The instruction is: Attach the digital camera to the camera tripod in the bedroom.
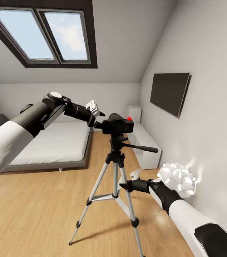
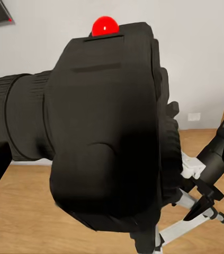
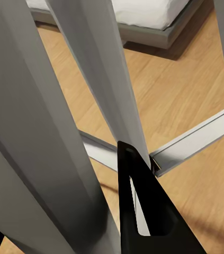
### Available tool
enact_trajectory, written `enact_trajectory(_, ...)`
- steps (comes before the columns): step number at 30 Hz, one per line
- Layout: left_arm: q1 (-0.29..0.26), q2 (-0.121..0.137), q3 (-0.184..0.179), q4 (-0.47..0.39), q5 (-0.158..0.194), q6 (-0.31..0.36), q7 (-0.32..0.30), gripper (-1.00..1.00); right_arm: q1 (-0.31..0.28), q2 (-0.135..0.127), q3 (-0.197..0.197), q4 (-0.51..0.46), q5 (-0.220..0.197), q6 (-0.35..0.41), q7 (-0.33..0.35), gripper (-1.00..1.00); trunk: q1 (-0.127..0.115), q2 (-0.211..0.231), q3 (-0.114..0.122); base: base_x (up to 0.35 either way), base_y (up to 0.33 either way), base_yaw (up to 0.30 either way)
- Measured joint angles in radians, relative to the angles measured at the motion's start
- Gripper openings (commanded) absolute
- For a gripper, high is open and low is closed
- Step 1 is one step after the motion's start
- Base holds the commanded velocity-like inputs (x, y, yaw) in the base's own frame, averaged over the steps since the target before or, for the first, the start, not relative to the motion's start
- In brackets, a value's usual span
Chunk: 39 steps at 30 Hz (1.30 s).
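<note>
Bedroom with wood floor (image 1: 38,200), low bed (image 1: 52,142) and skylight (image 1: 45,34). The digital camera (image 1: 117,125) sits level on the head of the upright camera tripod (image 1: 114,178), red dot on top; its lens, seen from the left wrist, runs horizontally. The left arm reaches forward at camera height, its left gripper (image 1: 98,124) at the camera's side; whether its fingers clasp it cannot be told. The right gripper (image 1: 123,185), held low, grasps a silver tripod leg (image 3: 98,100), one black finger (image 3: 143,211) against it.
</note>
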Motion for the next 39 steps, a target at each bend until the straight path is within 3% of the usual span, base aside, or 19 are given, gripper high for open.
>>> enact_trajectory(14, 0.000, 0.001, 0.005, 0.000, 0.007, -0.001, 0.001, 1.00, 0.000, 0.000, 0.000, 0.000, 0.000, 0.000, 0.000, -1.00, 0.000, 0.000, 0.000, 0.000, 0.000, 0.000)
enact_trajectory(19, 0.000, 0.001, 0.029, -0.004, 0.012, -0.002, 0.006, 1.00, 0.000, 0.001, -0.001, 0.000, -0.001, 0.000, 0.000, -1.00, 0.000, 0.000, 0.000, 0.000, 0.000, 0.000)
enact_trajectory(24, 0.000, 0.004, 0.154, -0.012, 0.014, 0.007, 0.030, 1.00, 0.000, 0.001, 0.000, 0.000, -0.001, 0.000, 0.000, -1.00, 0.000, 0.000, 0.000, 0.000, 0.000, 0.000)
enact_trajectory(25, 0.000, 0.007, 0.205, -0.013, 0.015, 0.017, 0.043, 1.00, 0.000, 0.001, -0.001, 0.000, 0.000, 0.000, 0.000, -1.00, 0.000, 0.000, 0.000, 0.000, 0.000, 0.000)
enact_trajectory(30, 0.000, 0.029, 0.314, -0.006, 0.017, 0.063, 0.065, 1.00, 0.000, 0.001, -0.001, 0.000, 0.000, 0.000, 0.000, -1.00, 0.000, 0.000, 0.000, 0.000, 0.000, 0.000)
enact_trajectory(35, 0.000, 0.073, 0.346, -0.001, 0.018, 0.088, 0.080, 1.00, 0.000, 0.001, -0.001, 0.000, -0.001, 0.000, 0.000, -1.00, 0.000, 0.000, 0.000, 0.000, 0.000, 0.000)
enact_trajectory(39, 0.016, 0.139, 0.356, 0.008, 0.020, 0.130, 0.135, 1.00, 0.000, 0.000, -0.001, 0.000, -0.002, 0.000, 0.000, -1.00, 0.000, 0.000, 0.000, 0.000, 0.000, 0.000)
